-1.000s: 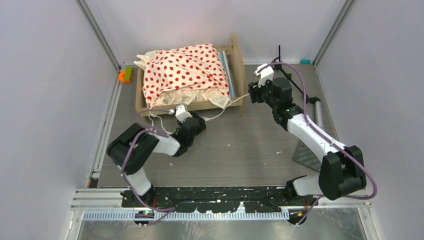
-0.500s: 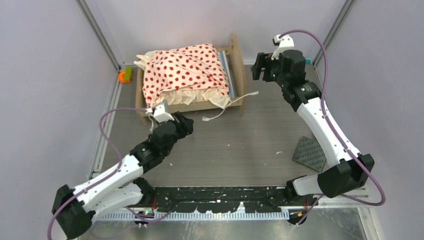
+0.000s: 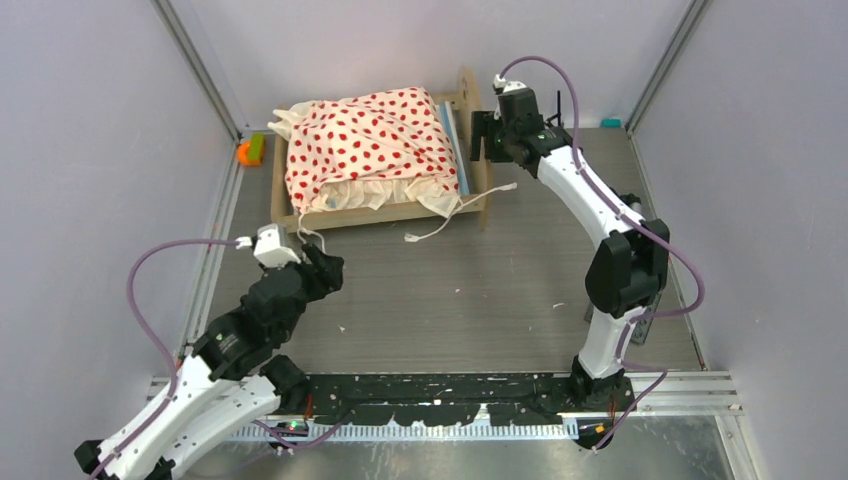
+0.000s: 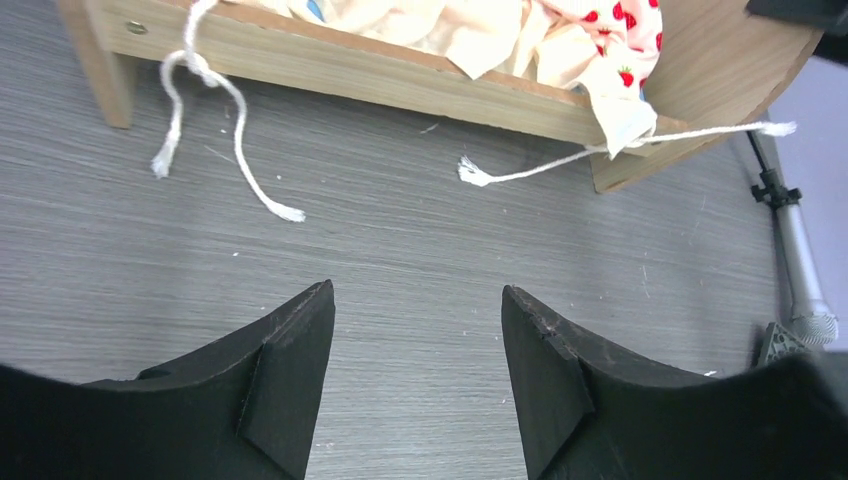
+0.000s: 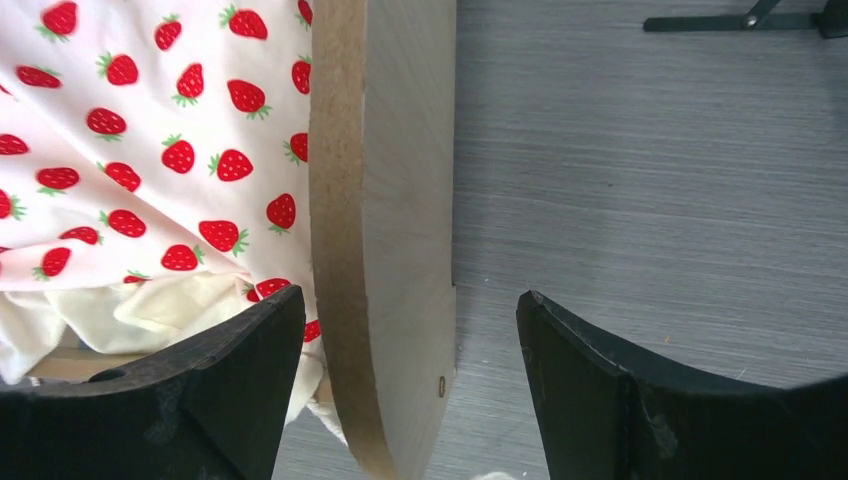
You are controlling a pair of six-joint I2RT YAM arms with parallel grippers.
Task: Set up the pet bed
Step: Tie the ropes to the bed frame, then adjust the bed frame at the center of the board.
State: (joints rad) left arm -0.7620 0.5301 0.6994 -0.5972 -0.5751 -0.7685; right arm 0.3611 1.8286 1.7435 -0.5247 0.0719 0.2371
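- Pet bed [image 3: 390,212] stands in the upper middle of the overhead view, frame upright on the floor, both end boards in place.
- Spotted bedding [image 3: 370,135] lies on it in a bunched heap and spills over the front rail. It is on the bed but not spread flat.
- An edge of the striped mattress [image 3: 452,130] shows between the heap and the right end board [image 3: 467,100]. I cannot tell whether it lies flat.
- Two tie cords [image 4: 235,150] trail off the frame onto the floor, the left one knotted round the front rail.
- My left gripper [image 4: 415,295] is spread and holds nothing. It hangs over bare floor, lower left of the bed and apart from it.
- My right gripper [image 3: 483,137] is spread wide, one finger on each side of the right end board. It is not pressed on the board, and I cannot tell whether either finger touches it.
- Judgement: frame and mattress are in. Smoothing the bedding and tidying the cords are left, so the task is partly done.
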